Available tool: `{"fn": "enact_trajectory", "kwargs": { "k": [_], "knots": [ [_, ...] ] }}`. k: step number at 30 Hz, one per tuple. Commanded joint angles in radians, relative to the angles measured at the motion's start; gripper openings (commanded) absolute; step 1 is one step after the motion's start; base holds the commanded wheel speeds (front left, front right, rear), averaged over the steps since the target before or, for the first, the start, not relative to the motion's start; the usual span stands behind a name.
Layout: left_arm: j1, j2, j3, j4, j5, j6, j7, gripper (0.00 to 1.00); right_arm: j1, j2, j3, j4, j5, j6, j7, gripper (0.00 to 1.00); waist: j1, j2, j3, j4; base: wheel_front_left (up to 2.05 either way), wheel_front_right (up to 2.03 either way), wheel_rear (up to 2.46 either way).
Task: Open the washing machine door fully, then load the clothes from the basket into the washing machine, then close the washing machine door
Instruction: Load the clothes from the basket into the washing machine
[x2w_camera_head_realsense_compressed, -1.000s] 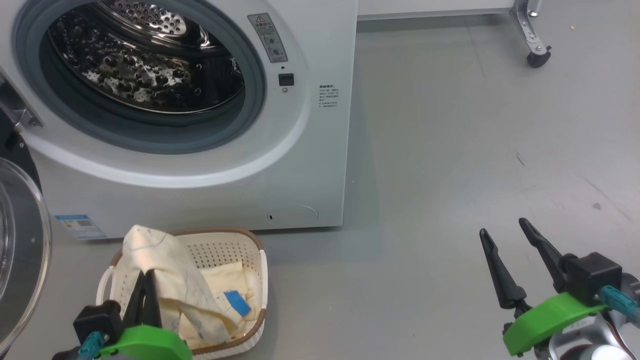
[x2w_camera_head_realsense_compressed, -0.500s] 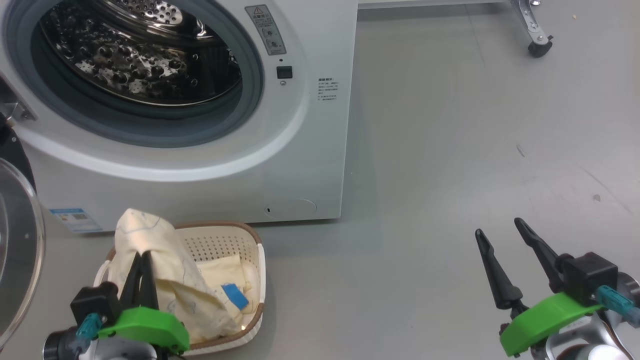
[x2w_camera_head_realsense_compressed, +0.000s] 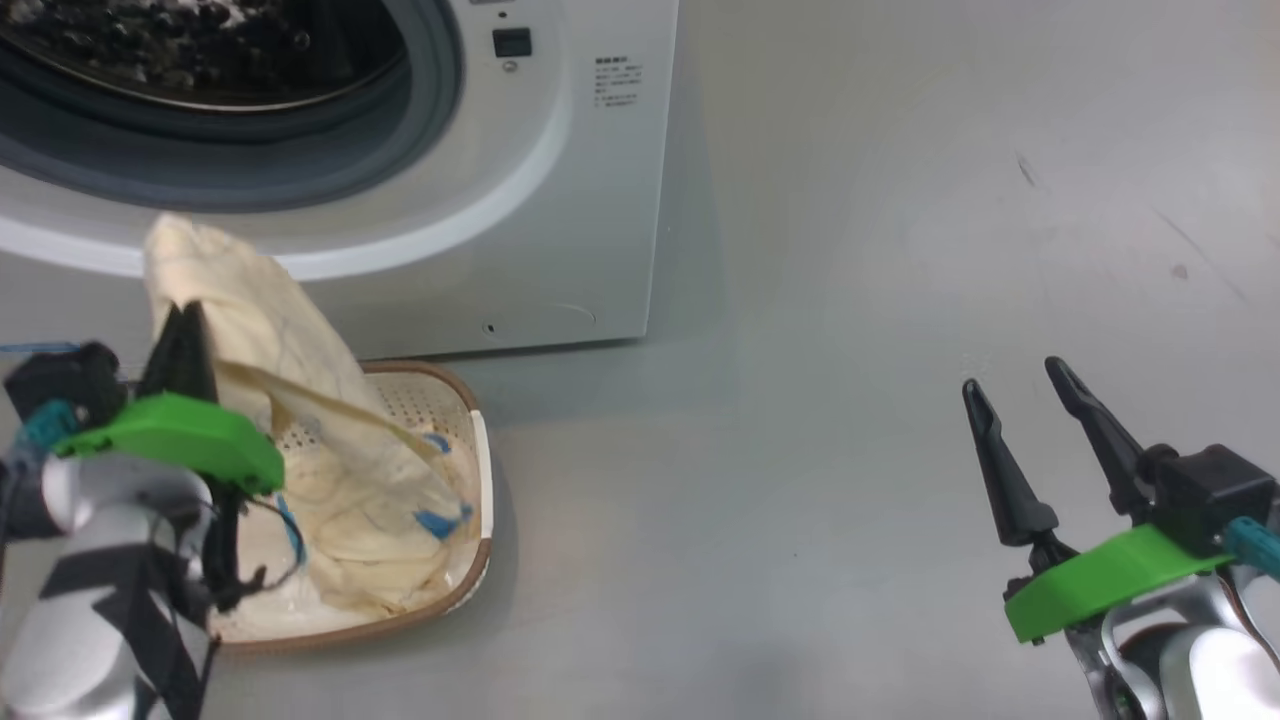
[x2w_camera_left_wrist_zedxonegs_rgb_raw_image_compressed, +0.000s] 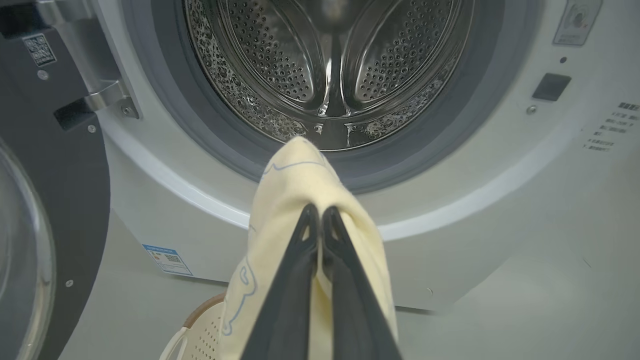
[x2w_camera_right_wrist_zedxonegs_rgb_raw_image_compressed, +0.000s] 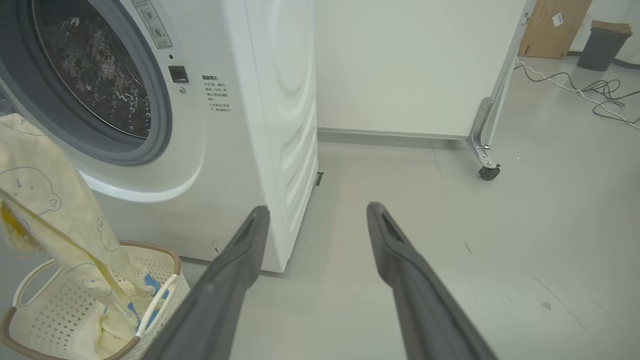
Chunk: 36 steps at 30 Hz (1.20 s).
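Far left, by the hinge: one washing machine door (x2w_camera_left_wrist_zedxonegs_rgb_raw_image_compressed: 55, 200), swung open, black rim and glass bowl seen at a slant from the left wrist. One washing machine (x2w_camera_head_realsense_compressed: 560, 200), white, grey gasket ring, drum mouth uncovered. Low before that mouth: left gripper (x2w_camera_left_wrist_zedxonegs_rgb_raw_image_compressed: 316, 210), fingers pressed together on a fold of the clothes (x2w_camera_head_realsense_compressed: 260, 330), tips aimed at the lower lip of the opening. One cream garment is lifted; its long axis runs up and down, peak at the fingertips, tail trailing into the basket (x2w_camera_head_realsense_compressed: 482, 470). More cloth heaped inside, number of pieces unclear. One basket, on the floor (x2w_camera_head_realsense_compressed: 850, 300) just in front of the machine's base. Two grippers in all. Well to the right, over grey floor: right gripper (x2w_camera_head_realsense_compressed: 1012, 374), fingers spread wide, nothing between them, pointing forward past the machine's right corner
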<state>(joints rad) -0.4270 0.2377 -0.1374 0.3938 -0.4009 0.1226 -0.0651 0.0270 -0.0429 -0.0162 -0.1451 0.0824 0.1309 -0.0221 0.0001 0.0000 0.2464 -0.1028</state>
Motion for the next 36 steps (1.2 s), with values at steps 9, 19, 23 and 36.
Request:
{"fn": "enact_trajectory", "kwargs": {
  "k": [9, 19, 23, 36],
  "knots": [
    [-0.392, 0.157, 0.055, 0.099, -0.04, -0.072, 0.197, 0.0, -0.106, -0.007, 0.039, -0.003, 0.031, 0.0, -0.06, 1.0, -0.0001, 0.0, 0.228, -0.087, 0.0, 0.0, 0.0],
    [-0.693, 0.258, 0.073, 0.184, -0.061, -0.102, 0.339, 0.0, -0.184, -0.007, 0.084, 0.053, 0.06, 0.0, -0.126, 1.0, -0.0001, 0.0, 0.382, -0.164, 0.0, 0.0, 0.0],
    [-0.783, 0.279, 0.092, 0.204, -0.078, -0.103, 0.351, 0.0, -0.208, -0.007, 0.094, 0.073, 0.072, 0.0, -0.146, 1.0, -0.0001, 0.0, 0.431, -0.19, 0.0, 0.0, 0.0],
    [-1.029, 0.375, 0.081, 0.258, -0.002, -0.114, 0.182, 0.0, -0.259, -0.007, 0.119, 0.116, 0.111, 0.0, -0.188, 1.0, -0.0001, 0.0, 0.546, -0.253, 0.0, 0.0, 0.0]
  ]
}}
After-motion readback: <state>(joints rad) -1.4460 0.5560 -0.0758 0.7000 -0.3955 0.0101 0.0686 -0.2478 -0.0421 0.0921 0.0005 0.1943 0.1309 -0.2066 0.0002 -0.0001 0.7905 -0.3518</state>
